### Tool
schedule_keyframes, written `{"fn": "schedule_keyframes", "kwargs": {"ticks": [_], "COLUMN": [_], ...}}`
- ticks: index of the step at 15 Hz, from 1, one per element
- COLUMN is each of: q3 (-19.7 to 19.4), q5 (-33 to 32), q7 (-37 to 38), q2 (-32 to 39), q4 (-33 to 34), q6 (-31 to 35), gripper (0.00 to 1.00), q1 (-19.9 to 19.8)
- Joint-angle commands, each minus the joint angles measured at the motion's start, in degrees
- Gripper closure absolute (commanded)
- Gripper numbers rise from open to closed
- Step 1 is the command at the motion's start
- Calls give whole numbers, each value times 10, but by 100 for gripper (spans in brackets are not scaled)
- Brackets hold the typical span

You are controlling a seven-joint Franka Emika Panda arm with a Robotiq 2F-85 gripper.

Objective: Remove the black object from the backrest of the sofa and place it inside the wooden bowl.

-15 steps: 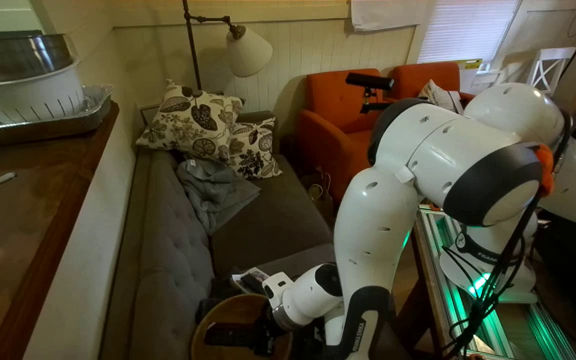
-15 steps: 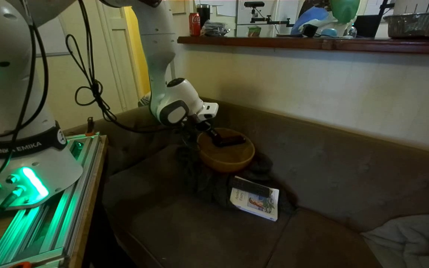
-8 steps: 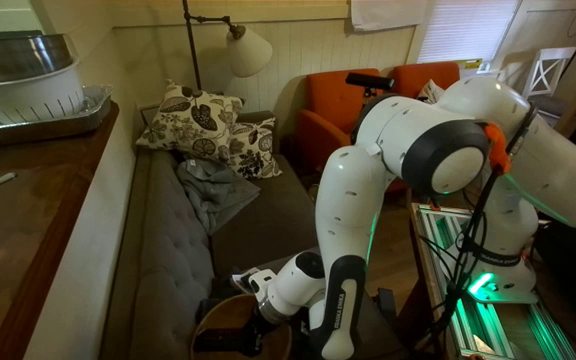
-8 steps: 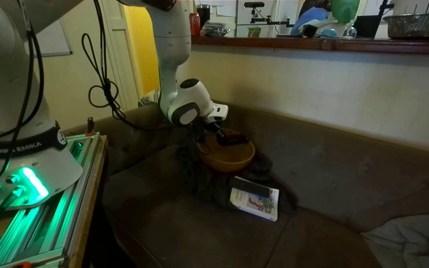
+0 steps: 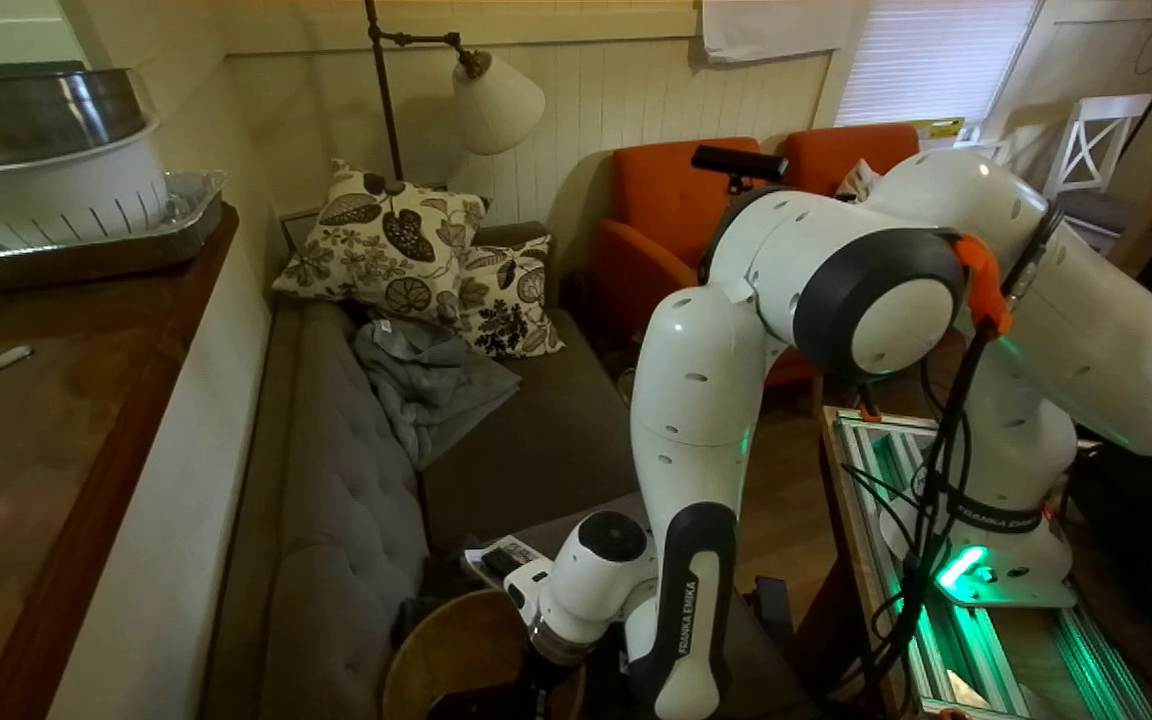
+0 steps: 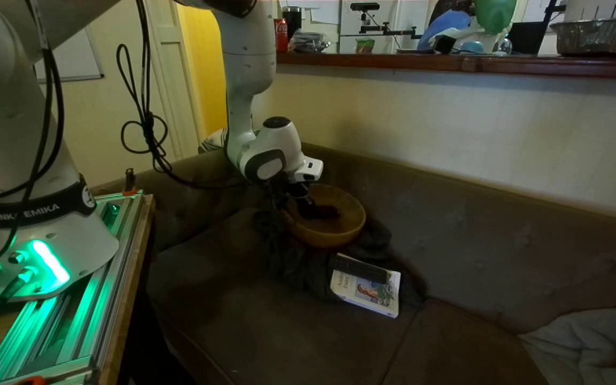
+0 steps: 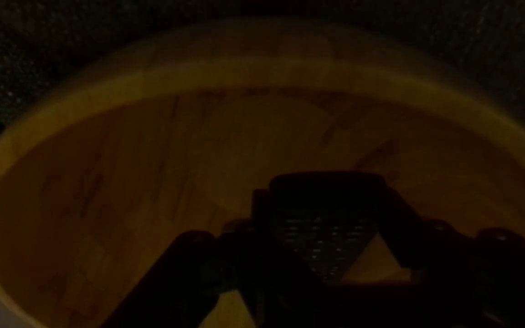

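Note:
The black object (image 7: pixel 321 237) shows in the wrist view between the two dark fingers of my gripper (image 7: pixel 326 200), with rows of small pale marks on its face. The gripper appears shut on it. The wooden bowl (image 7: pixel 262 73) surrounds it, and the object sits inside the rim's outline. In the exterior views the black object (image 6: pixel 323 212) (image 5: pixel 476 702) reaches from the gripper (image 6: pixel 303 203) into the bowl (image 6: pixel 359 214) (image 5: pixel 436 640). I cannot tell whether it touches the bowl's bottom. The backrest (image 5: pixel 346 520) (image 6: pixel 479 235) of the sofa (image 5: pixel 536 430) runs behind the bowl.
A book (image 6: pixel 372 299) with another dark oblong thing (image 6: pixel 360 268) on it lies beside the bowl. Dark cloth (image 6: pixel 297 262) lies under and around the bowl. A grey blanket (image 5: pixel 436 380) and patterned cushions (image 5: pixel 386 240) are farther along the sofa. A wooden counter (image 5: pixel 86 430) stands behind the backrest.
The arm has shifted with the black object still in the gripper. The wrist has lowered since half a second ago, and the object has tilted and drawn deeper into the bowl.

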Motion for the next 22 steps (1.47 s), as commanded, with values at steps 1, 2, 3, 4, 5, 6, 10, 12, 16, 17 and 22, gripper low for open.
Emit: {"fn": "schedule_keyframes", "kwargs": {"ticks": [1,2,3,4,5,6,10,12,16,17,22], "q3": [0,2,6,7,13,18,34,25,-46,-62,-135], "q5": [-13,-14,-18,-20,-26,-31,-51,-50,-16,-10,124], "q7": [-3,-3,-4,-5,-8,-11,-20,-19,0,2,21], "q2": [-8,-6,-3,-1,2,5,8,-3,-54,-69,-132], "q4": [-8,-5,1,4,10,16,33,27,-36,-59,-201], "q6": [-37,-47,-56,-62,-68,-74,-95,-98,-49,-30,138], "gripper": [64,64,64,64,64,23,0,0,0,0,0], "q1": [-2,-6,-12,-16,-27,-38,-71,-67,2,20,113]}}
